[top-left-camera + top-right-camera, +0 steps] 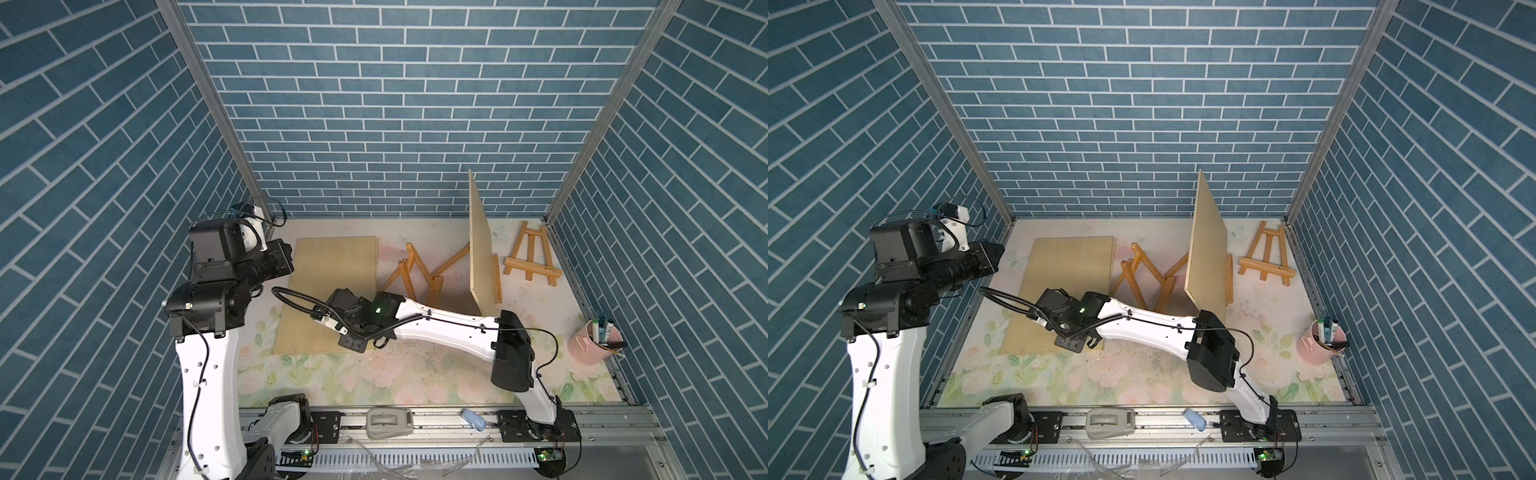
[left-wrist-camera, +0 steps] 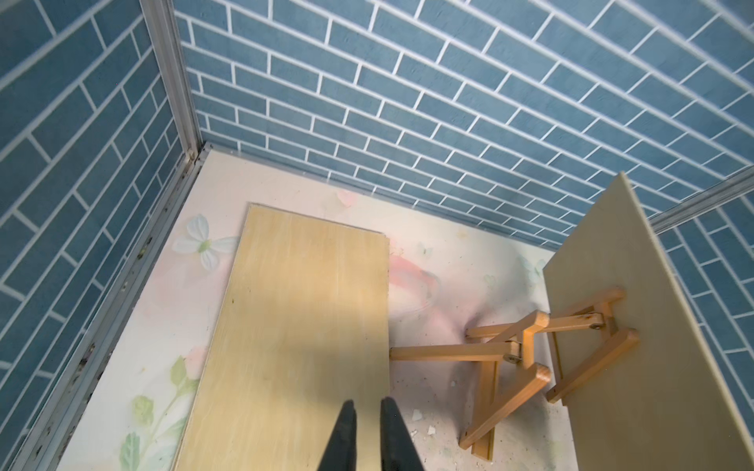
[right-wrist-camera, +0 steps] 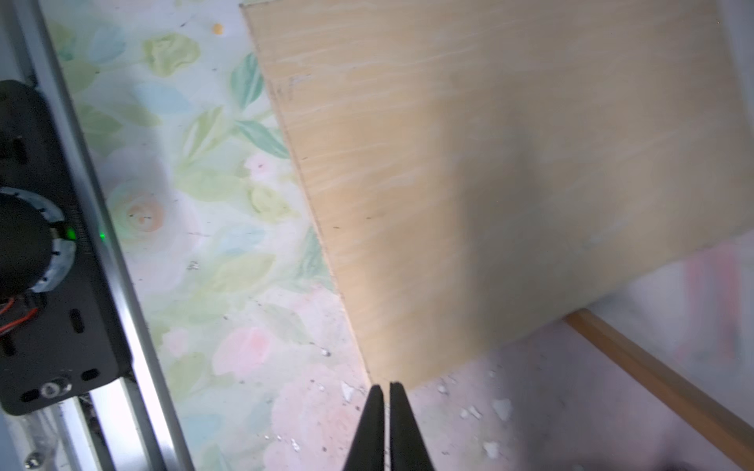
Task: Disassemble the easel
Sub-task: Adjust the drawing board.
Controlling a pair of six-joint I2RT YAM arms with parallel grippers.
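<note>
My right gripper [image 3: 386, 387] is clenched on nothing, its tips just at the near corner of the flat board [image 3: 489, 163]. That board lies on the table [image 1: 415, 374], off any stand. My left gripper [image 2: 367, 403] is slightly open and empty too, raised over the board's far left part and well clear of it. Beyond the flat board the easel [image 1: 415, 274] sprawls with its legs spread. The upright board [image 1: 480, 245] stands on edge against the easel's right side; in the left wrist view wooden bars touch that board's face. A small easel [image 1: 532, 259] lies flat near the back right corner. I judge the job roughly half done: one board is down, while the upright board has yet to come off and the easel to be folded.
</note>
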